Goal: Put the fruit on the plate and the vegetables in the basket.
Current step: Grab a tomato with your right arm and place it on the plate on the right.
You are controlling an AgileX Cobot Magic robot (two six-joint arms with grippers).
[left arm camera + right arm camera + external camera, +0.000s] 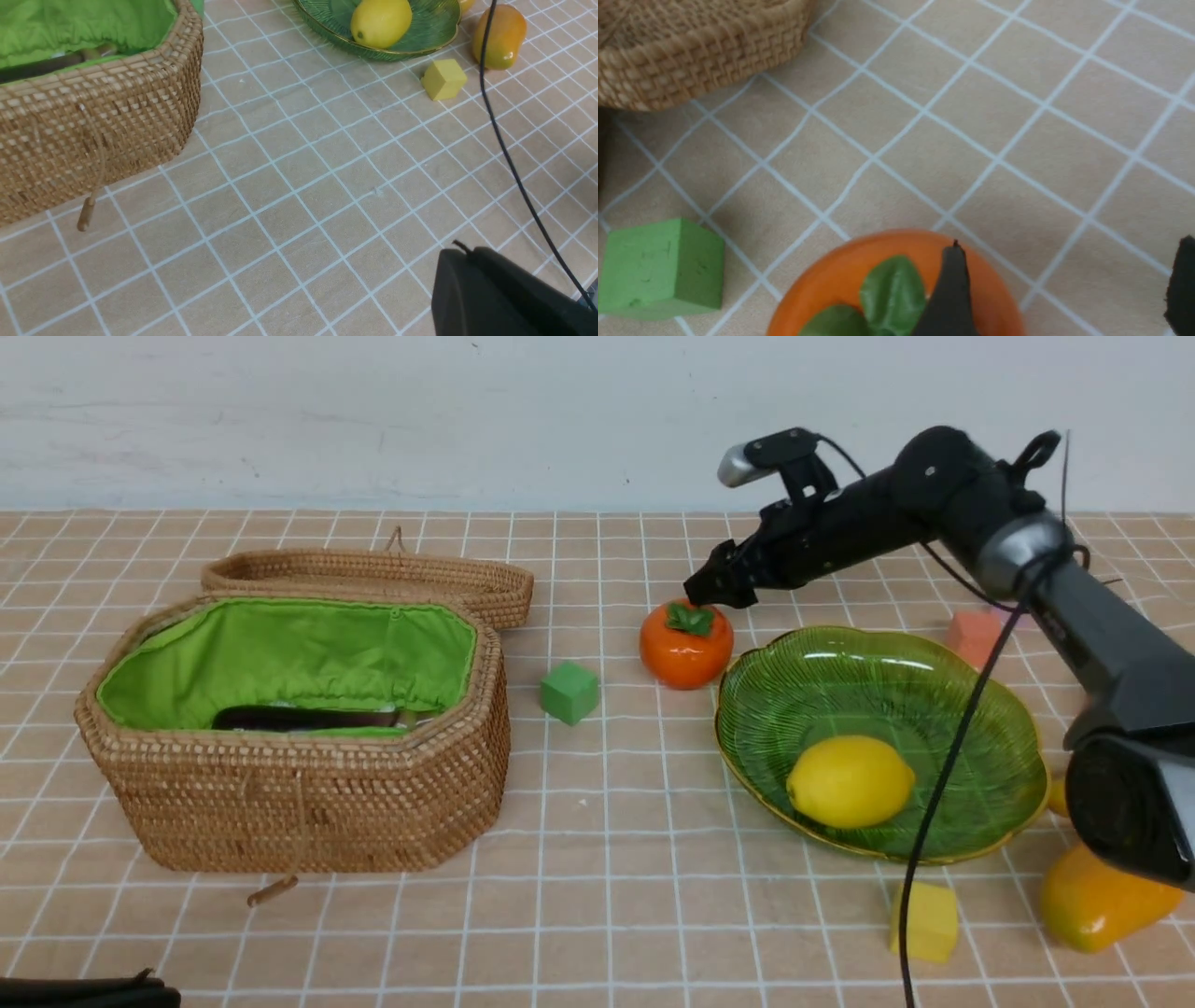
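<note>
An orange persimmon (pixel 685 644) with a green leaf cap stands on the table just left of the green glass plate (pixel 971 709). My right gripper (pixel 714 588) hovers open right above it. In the right wrist view one finger (pixel 952 294) lies over the persimmon (pixel 859 284), and the gripper (pixel 1066 284) holds nothing. A yellow lemon (pixel 850 781) lies in the plate. The mango (pixel 1092 901) lies on the table at the front right, partly behind my arm. The wicker basket (pixel 299 793) stands open at the left with a dark eggplant (pixel 299 717) inside. My left gripper (pixel 467 254) is shut and empty.
A green foam cube (pixel 569 692) sits between basket and persimmon. There is a yellow cube (pixel 924 922) in front of the plate and an orange one (pixel 974 635) behind it. The basket's lid (pixel 373 579) lies open behind it. A black cable (pixel 943 784) hangs across the plate.
</note>
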